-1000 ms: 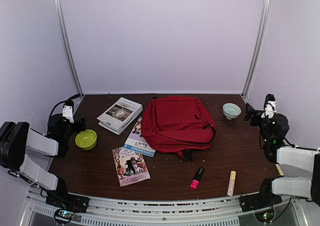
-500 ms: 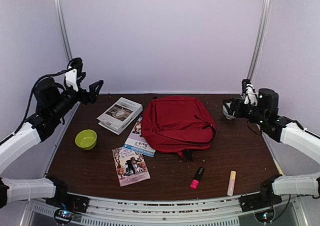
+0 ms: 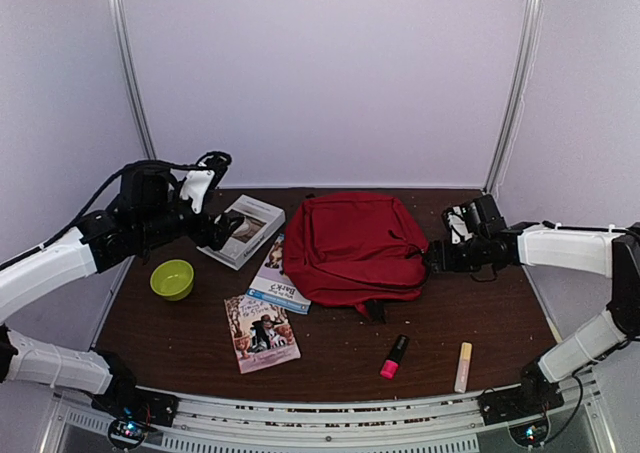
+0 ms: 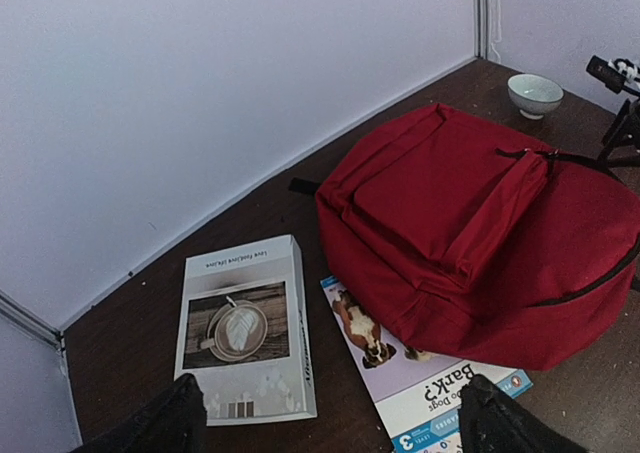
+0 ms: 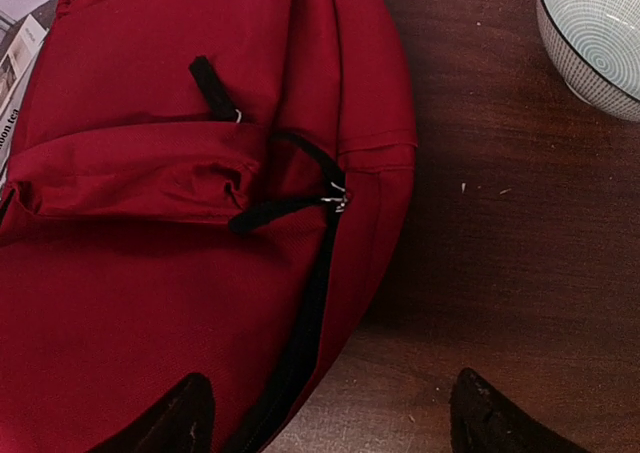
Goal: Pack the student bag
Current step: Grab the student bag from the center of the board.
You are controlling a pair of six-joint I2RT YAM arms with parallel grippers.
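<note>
Packing not begun, we judge: student bag (image 3: 352, 248) lies mid-frame, zip (image 5: 300, 343) seemingly shut, white book (image 3: 240, 230) and pink marker (image 3: 394, 356) outside it. We see left gripper (image 4: 335, 418) and right gripper (image 5: 325, 413) both spread, empty

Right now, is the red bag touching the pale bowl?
Apart. The right wrist view shows bare brown table between the bag and the bowl.

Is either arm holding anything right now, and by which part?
Nothing is held. The left gripper and the right gripper are both open and empty.
</note>
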